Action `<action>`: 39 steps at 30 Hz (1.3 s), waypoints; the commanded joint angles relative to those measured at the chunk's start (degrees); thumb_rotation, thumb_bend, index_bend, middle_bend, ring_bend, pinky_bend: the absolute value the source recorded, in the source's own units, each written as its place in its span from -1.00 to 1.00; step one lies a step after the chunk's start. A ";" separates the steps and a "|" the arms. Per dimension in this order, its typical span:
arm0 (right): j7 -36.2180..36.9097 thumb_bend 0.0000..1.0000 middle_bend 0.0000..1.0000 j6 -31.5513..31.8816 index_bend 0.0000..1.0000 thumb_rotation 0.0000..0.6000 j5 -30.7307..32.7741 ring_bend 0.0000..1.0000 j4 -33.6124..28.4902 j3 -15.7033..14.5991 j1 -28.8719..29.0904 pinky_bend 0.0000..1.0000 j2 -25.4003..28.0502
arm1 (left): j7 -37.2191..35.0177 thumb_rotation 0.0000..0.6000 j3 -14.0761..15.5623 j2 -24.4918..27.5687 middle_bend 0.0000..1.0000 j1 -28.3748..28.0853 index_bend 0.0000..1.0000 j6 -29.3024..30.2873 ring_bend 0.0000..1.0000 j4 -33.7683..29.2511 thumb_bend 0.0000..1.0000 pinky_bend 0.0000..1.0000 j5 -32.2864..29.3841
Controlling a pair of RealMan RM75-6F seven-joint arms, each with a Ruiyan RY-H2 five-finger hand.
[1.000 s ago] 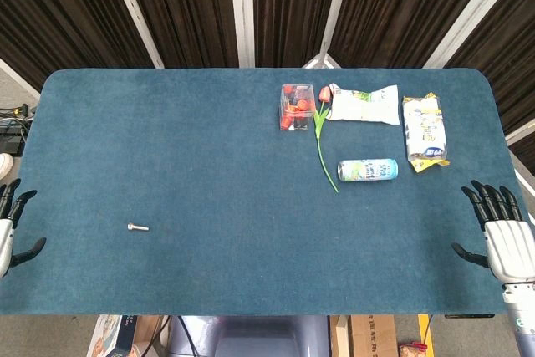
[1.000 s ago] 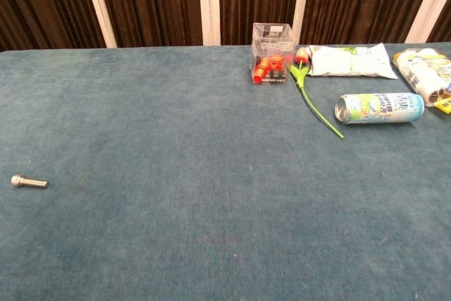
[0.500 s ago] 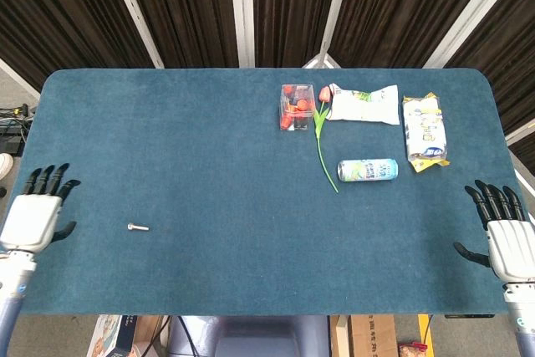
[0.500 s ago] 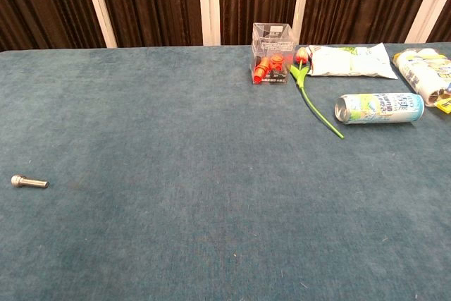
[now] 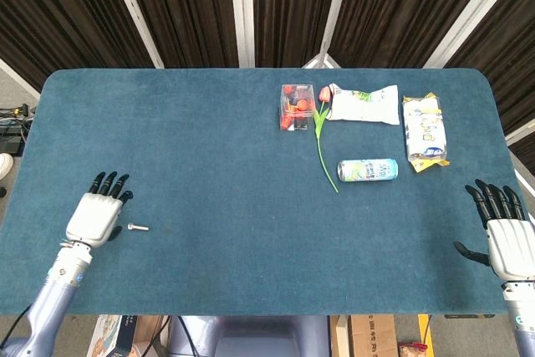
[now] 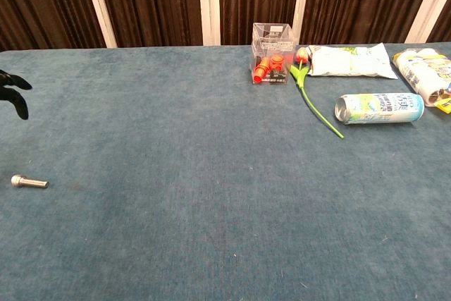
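Observation:
A small silver bolt lies on the blue table near the front left; the chest view shows the bolt at its left edge. My left hand hovers just left of it, fingers apart and holding nothing; its dark fingertips peek into the chest view. My right hand stays at the table's right front edge, fingers spread, holding nothing, nearest the yellow-white packet.
At the back right stand a clear box of red pieces, a tulip with a long green stem, a white snack bag and a yellow-white packet. Dark curtains hang behind the table.
My left hand has moved from the table's left edge rightward to just beside the bolt. The right hand has barely shifted. The objects lie as before.

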 commanded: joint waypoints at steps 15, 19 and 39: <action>1.76 -0.79 -0.81 0.07 -0.75 1.00 1.08 -0.82 0.34 0.55 -0.30 -1.00 0.23 | 3.15 1.00 2.98 -10.32 -0.83 -0.71 -0.20 3.91 -1.00 7.30 -0.26 -1.00 -1.41; 1.83 -0.79 -0.81 -0.21 -0.75 1.00 1.37 -0.83 0.47 0.65 -0.23 -1.00 0.12 | 1.81 1.00 3.52 -11.42 -0.82 -0.69 -0.19 3.89 -1.00 8.97 -0.25 -1.00 -0.79; 2.48 -0.79 -0.81 -0.45 -0.75 1.00 1.68 -0.82 0.54 0.82 -0.24 -1.00 0.21 | -2.93 1.00 4.57 -14.57 -0.76 -0.15 -0.08 4.95 -1.00 14.01 -0.16 -1.00 2.27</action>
